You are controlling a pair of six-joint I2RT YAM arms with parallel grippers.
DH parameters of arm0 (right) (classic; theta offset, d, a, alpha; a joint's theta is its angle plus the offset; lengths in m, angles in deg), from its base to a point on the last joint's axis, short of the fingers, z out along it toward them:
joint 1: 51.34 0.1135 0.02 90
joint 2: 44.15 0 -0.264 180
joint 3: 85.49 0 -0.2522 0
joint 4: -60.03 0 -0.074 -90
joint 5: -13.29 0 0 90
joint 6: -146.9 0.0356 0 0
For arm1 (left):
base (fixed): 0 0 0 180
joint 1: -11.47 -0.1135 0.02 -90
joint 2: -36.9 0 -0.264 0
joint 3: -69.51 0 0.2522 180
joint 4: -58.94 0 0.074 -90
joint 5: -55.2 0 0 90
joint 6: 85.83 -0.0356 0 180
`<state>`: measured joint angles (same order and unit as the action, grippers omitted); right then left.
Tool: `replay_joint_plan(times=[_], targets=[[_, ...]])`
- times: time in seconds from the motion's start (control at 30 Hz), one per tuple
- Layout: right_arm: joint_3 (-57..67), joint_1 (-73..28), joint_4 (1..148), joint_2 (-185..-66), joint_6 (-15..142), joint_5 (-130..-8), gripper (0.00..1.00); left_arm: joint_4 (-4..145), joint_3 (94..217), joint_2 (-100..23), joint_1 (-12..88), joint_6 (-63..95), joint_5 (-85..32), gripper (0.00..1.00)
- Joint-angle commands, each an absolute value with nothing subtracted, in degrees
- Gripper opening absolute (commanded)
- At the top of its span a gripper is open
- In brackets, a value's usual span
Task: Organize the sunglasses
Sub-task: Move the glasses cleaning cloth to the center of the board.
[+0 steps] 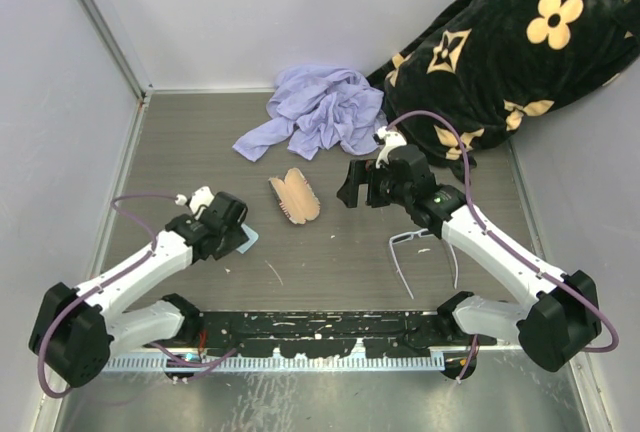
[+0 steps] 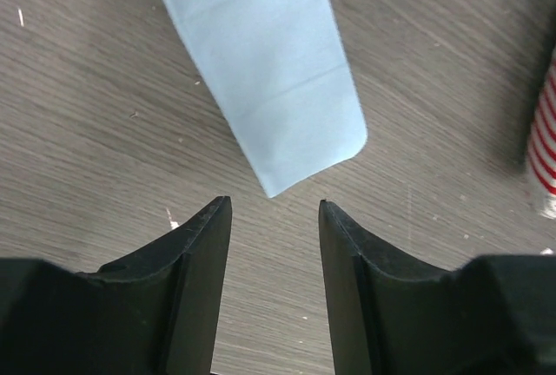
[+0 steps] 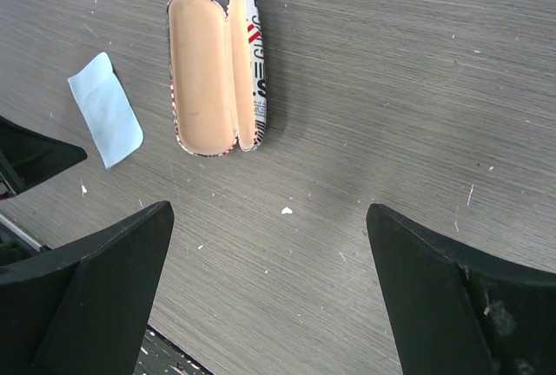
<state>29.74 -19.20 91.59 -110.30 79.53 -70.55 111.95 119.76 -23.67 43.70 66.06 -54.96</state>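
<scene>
top external: sunglasses (image 1: 412, 240) lie between right arm (image 1: 500, 252) and table's (image 1: 330, 272) near edge.

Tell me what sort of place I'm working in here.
Probably a robot test cell, not a home: plain white panel walls box in a grey wood-grain table, two white robot arms are mounted along its near edge, and props such as an open tan-lined glasses case lie staged.

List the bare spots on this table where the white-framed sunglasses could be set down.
Bare: the far-left stretch between the wall and the crumpled purple cloth; the near-centre strip between the open tan-lined case and the white sunglasses. Crowded: far right, at the black flowered blanket.
</scene>
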Motion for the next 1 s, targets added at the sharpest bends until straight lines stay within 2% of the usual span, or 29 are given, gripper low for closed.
replay_joint_plan(times=[0.0,0.97], targets=[[29.9,-19.2,88.9,-108.8,79.7,-70.0,1.00,109.3,118.1,-25.4,44.2,69.8,-56.9,0.46],[30.0,-19.3,88.7,-109.1,79.7,-69.2,1.00,101.0,114.9,-33.4,44.3,69.5,-55.8,0.36]])
